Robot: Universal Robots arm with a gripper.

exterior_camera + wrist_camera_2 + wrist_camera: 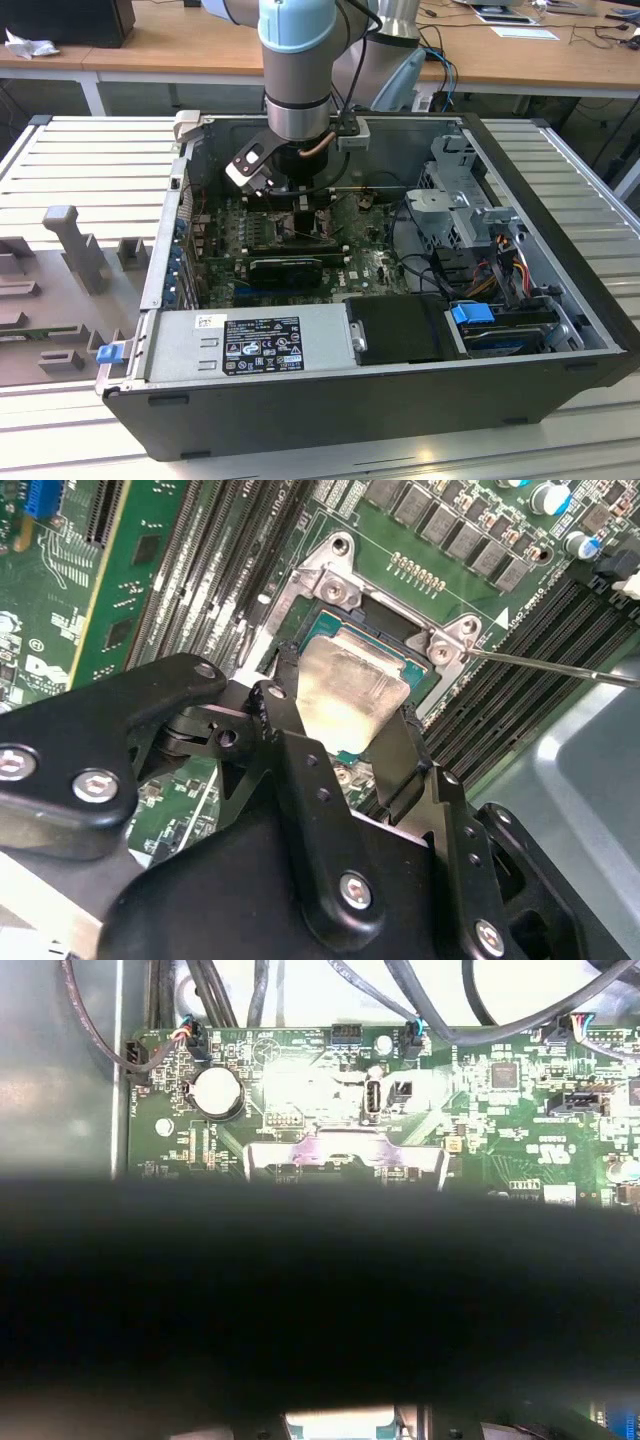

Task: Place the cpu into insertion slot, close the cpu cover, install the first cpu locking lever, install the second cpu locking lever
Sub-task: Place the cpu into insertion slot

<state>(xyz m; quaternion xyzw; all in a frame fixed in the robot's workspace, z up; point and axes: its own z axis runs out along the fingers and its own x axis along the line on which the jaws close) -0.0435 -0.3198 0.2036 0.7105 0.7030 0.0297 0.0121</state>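
In the second wrist view my gripper (pixel 345 702) is shut on the cpu (pixel 352 680), a pale silver square held by two opposite edges between the black fingers (pixel 283 715). The chip lies level right over the insertion slot (pixel 395 628), whose dark rim shows around it; whether it rests inside I cannot tell. A thin locking lever (pixel 560 667) sticks out from the socket's corner. In the first wrist view a pale metal plate, the cpu cover (pixel 345 1155), stands raised beyond the gripper's dark body. In the exterior view the gripper (pixel 298 205) is low over the motherboard (pixel 370 262).
The open computer case (pixel 330 405) lies on a slatted metal table (pixel 90 150). A power supply (pixel 250 345) lines the near wall and a drive cage (pixel 460 205) with cables is at the exterior view's right. Memory slots (pixel 520 650) flank the socket. A black card (pixel 285 268) lies near it.
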